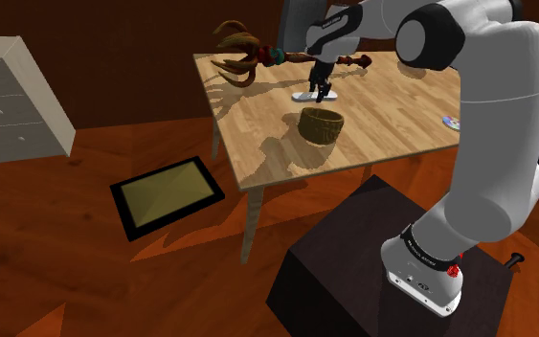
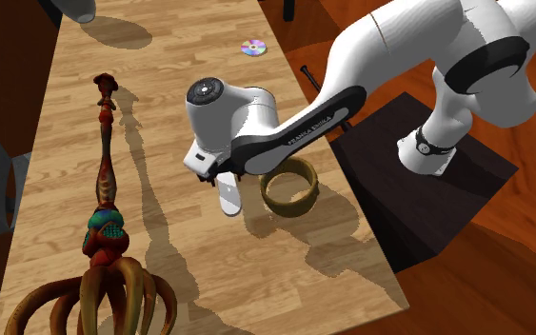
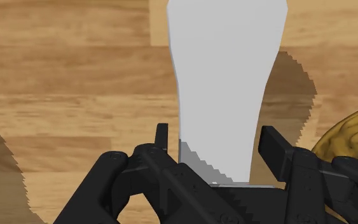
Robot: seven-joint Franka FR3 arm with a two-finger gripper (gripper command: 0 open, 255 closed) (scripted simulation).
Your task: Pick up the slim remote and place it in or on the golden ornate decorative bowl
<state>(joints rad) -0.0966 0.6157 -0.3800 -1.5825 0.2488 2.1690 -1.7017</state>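
The slim remote [image 3: 225, 83] is a plain white, flat, tapered slab lying lengthwise on the wooden table [image 1: 258, 134]. My black gripper [image 3: 216, 137] is open around its near end, with a finger [image 3: 279, 153] standing off each long side. In the shoulder view the gripper [image 1: 323, 91] reaches down onto the remote [image 1: 305, 96] near the table's far side. The golden bowl [image 1: 321, 124] stands just in front of it, a short gap away. From the second exterior view, the remote [image 2: 229, 198] sticks out below the gripper [image 2: 220, 181], with the bowl [image 2: 289, 186] right beside it. The bowl's rim [image 3: 352, 130] shows beside one finger.
A long brown tentacled ornament [image 1: 258, 56] lies along the table's far edge [image 2: 104, 228]. A small disc [image 1: 451, 122] rests near the table's right edge. A framed panel [image 1: 168, 196] lies on the floor, and a pale dresser [image 1: 13, 96] stands at the left.
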